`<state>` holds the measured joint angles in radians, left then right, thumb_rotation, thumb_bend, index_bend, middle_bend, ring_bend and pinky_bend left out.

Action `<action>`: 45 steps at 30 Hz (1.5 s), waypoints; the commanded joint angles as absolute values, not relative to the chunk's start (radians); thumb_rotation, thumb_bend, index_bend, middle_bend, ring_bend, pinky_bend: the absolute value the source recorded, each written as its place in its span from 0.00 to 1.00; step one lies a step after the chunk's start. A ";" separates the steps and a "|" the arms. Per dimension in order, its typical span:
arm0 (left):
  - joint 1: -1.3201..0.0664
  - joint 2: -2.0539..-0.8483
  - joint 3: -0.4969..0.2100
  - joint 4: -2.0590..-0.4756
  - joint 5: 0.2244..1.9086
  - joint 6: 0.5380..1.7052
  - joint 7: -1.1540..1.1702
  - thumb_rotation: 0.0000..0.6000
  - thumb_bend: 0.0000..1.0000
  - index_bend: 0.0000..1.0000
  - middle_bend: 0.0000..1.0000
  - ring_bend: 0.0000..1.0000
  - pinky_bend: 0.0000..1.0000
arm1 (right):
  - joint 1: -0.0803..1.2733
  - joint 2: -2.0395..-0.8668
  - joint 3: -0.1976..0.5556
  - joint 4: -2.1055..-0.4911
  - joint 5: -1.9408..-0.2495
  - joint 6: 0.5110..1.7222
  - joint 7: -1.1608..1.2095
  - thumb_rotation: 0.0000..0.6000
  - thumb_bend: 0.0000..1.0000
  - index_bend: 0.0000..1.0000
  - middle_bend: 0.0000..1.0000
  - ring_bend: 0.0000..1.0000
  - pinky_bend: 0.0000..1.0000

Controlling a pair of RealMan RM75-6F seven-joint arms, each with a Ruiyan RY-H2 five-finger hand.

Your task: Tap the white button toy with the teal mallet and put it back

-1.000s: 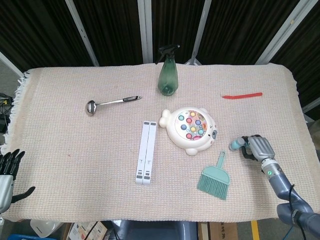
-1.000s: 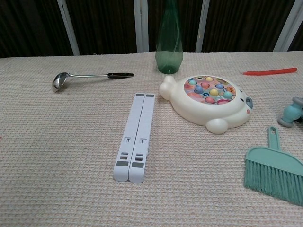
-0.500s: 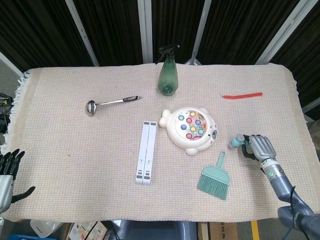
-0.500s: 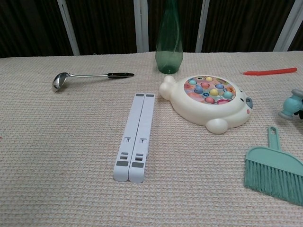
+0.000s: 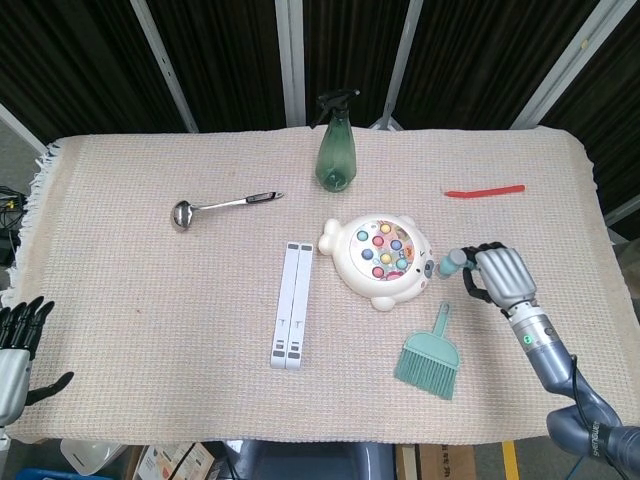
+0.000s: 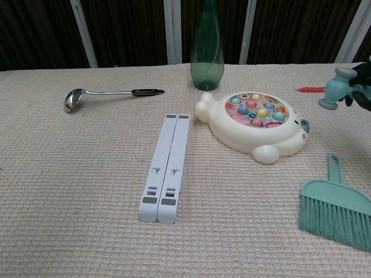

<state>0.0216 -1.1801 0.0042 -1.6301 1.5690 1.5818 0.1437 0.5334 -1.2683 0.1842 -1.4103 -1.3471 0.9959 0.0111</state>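
The white button toy (image 5: 380,260) (image 6: 255,124) lies mid-table, its round face full of coloured buttons. My right hand (image 5: 500,278) (image 6: 362,87) grips the teal mallet (image 5: 452,264) (image 6: 334,87) just right of the toy, raised off the cloth. The mallet's head points left toward the toy and is apart from it. Most of the handle is hidden inside the fingers. My left hand (image 5: 15,345) hangs at the table's front left corner with fingers apart and nothing in them.
A teal hand brush (image 5: 430,357) (image 6: 336,208) lies in front of the right hand. A white folding stand (image 5: 290,318) lies left of the toy. Behind stand a green spray bottle (image 5: 337,148), a ladle (image 5: 222,207) and a red strip (image 5: 485,190).
My right hand has lifted the mallet off the cloth and carried it up and left toward the toy. The left hand has not moved.
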 commanded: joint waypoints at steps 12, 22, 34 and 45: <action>0.011 -1.184 0.002 -1.618 1.559 1.562 0.137 1.00 0.09 0.00 0.00 0.00 0.00 | 0.661 -1.352 0.223 -1.486 -1.239 0.951 -0.349 1.00 0.84 0.91 0.80 0.61 0.35; 0.005 -1.190 0.001 -1.608 1.548 1.545 0.130 1.00 0.09 0.00 0.00 0.00 0.00 | 0.715 -1.406 0.224 -1.434 -1.124 0.900 -0.466 1.00 0.84 0.91 0.80 0.61 0.35; 0.004 -1.192 0.001 -1.602 1.540 1.542 0.127 1.00 0.09 0.00 0.00 0.00 0.00 | 0.748 -1.435 0.197 -1.394 -1.053 0.883 -0.550 1.00 0.84 0.92 0.80 0.61 0.35; 0.005 -1.196 0.001 -1.594 1.543 1.549 0.118 1.00 0.09 0.00 0.00 0.00 0.00 | 0.756 -1.386 0.210 -1.487 -1.060 0.935 -0.576 1.00 0.84 0.92 0.80 0.61 0.35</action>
<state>0.0051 -1.1961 0.0008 -1.5940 1.5431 1.5487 0.1181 0.7535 -1.3897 0.2071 -1.4830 -1.0609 0.9320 -0.5722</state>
